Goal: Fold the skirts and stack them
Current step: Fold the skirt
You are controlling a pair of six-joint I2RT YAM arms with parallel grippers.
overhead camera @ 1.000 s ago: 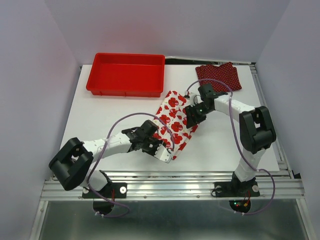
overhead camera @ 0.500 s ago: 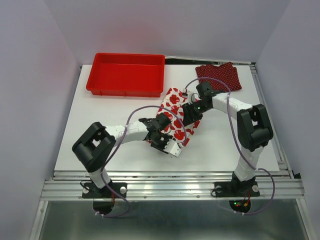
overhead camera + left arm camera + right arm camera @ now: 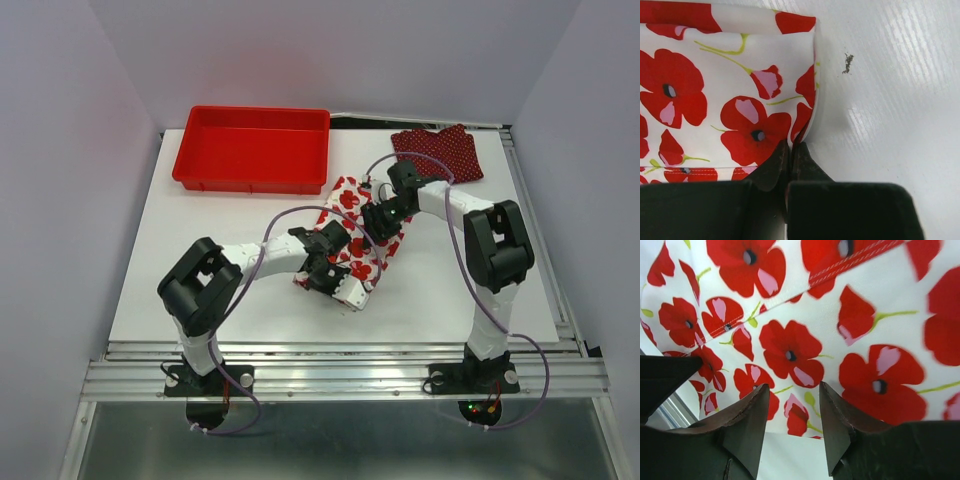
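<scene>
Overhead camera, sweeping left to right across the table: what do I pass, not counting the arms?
red tray → white flowered skirt → dark red dotted skirt

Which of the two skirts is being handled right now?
The flowered skirt in the middle: the left claw pinches its edge. The dotted skirt lies apart at the far right, untouched.

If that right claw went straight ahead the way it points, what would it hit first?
Probably the flowered skirt, which fills the view just ahead of the open right gripper.
</scene>
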